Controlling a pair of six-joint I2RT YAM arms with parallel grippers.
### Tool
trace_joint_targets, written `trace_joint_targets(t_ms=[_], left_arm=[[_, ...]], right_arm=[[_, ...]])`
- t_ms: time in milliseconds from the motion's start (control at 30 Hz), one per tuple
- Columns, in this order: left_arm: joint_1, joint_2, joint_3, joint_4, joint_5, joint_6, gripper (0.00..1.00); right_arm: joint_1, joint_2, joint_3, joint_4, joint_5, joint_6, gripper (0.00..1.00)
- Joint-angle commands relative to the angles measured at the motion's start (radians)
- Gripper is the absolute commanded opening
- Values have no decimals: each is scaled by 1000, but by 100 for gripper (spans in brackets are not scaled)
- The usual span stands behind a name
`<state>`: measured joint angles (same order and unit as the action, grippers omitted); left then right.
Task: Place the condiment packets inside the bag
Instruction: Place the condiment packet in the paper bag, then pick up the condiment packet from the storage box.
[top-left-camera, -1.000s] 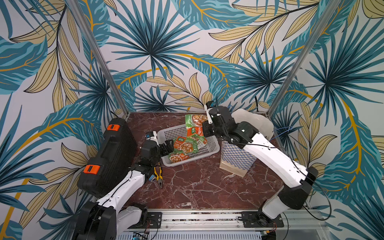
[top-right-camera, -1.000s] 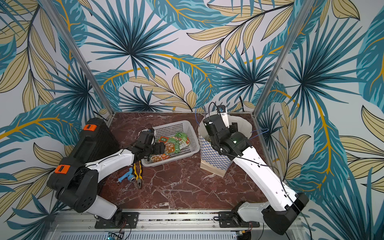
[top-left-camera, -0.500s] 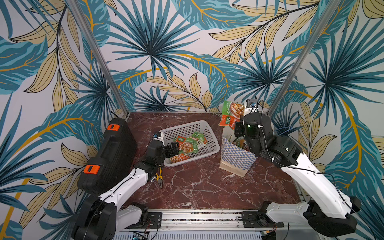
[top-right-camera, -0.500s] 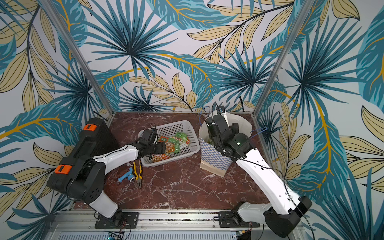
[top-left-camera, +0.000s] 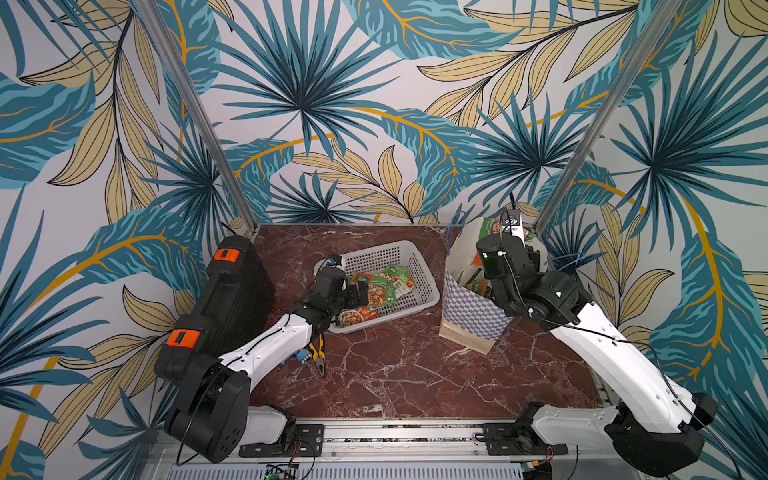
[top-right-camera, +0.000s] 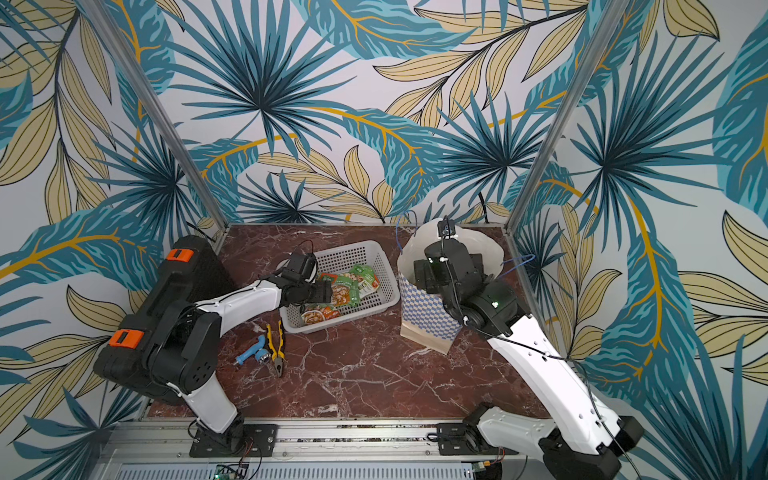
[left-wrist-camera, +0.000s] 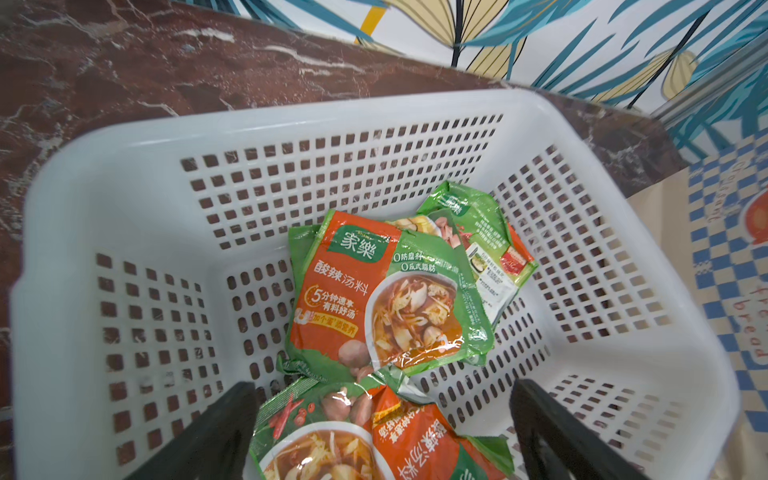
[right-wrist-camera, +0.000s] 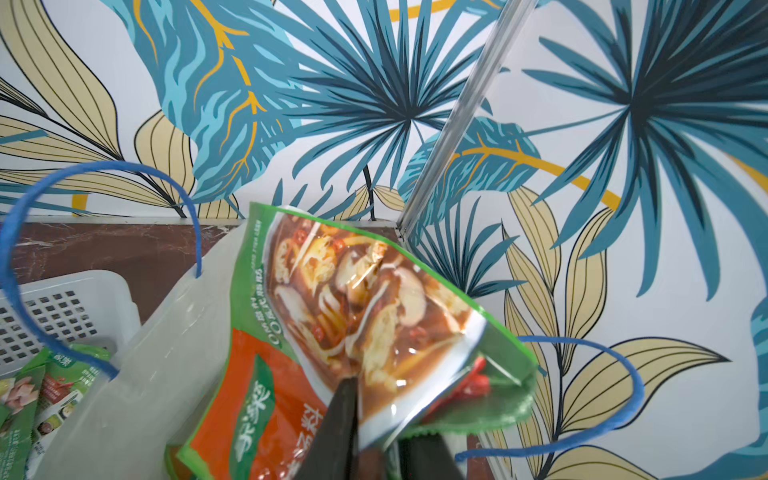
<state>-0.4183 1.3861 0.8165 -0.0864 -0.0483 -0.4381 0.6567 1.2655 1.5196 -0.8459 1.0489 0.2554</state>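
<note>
Several green-and-orange condiment packets (left-wrist-camera: 386, 299) lie in the white basket (left-wrist-camera: 124, 208), seen in both top views (top-left-camera: 376, 291) (top-right-camera: 343, 291). My left gripper (left-wrist-camera: 384, 386) hangs open just over them, its fingers on either side of the nearest packet (left-wrist-camera: 353, 440) and apart from it. The checkered bag (top-left-camera: 469, 316) (top-right-camera: 428, 316) stands upright to the basket's right. My right gripper (right-wrist-camera: 382, 419) is over the bag's mouth. Its fingers are closed on one packet (right-wrist-camera: 353, 299) and hold it up by its lower edge, above the white inside wall (right-wrist-camera: 166, 353).
Yellow-handled pliers (top-right-camera: 276, 349) and a blue tool (top-right-camera: 253, 351) lie on the marble in front of the basket. A black case with orange latches (top-left-camera: 224, 307) stands at the left edge. The bag's blue cord handles (right-wrist-camera: 187, 208) arch on both sides of my right gripper.
The right arm carried a packet from above the basket over to the bag's mouth, and its jaws still hold it. The left gripper moved in over the basket's packets.
</note>
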Motion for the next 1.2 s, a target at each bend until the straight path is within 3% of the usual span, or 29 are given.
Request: trace_joint_targets(t_ms=[0,100,267,500,667,967,1067,1167], left_arm=[[-5,57,79,-90,3,39,97],[-5,109,114,-120,0,44,95],[-4,182,166,-153,10,47,90],[4,300,272,-253,0,55,85],[55,359,341,-306,46,57,85],[152,525,484,-355,298,58,85],[151,585,535,-391,344,71,76],[152,585,526,-377,376,57,59]], right_arm=[[-29,27,-19,-37,-73,20,41],[-45,33,-11,-43,-131,13,58],[-55,15,-3,-46,-195,0,71],[-55,-54,-33,-20,-376,-18,89],[-54,-126,-95,3,-496,-24,99],[-55,-223,-188,19,-572,-28,100],[-55,-242,-203,21,-578,-37,100],[-55,-259,-217,26,-581,-48,99]])
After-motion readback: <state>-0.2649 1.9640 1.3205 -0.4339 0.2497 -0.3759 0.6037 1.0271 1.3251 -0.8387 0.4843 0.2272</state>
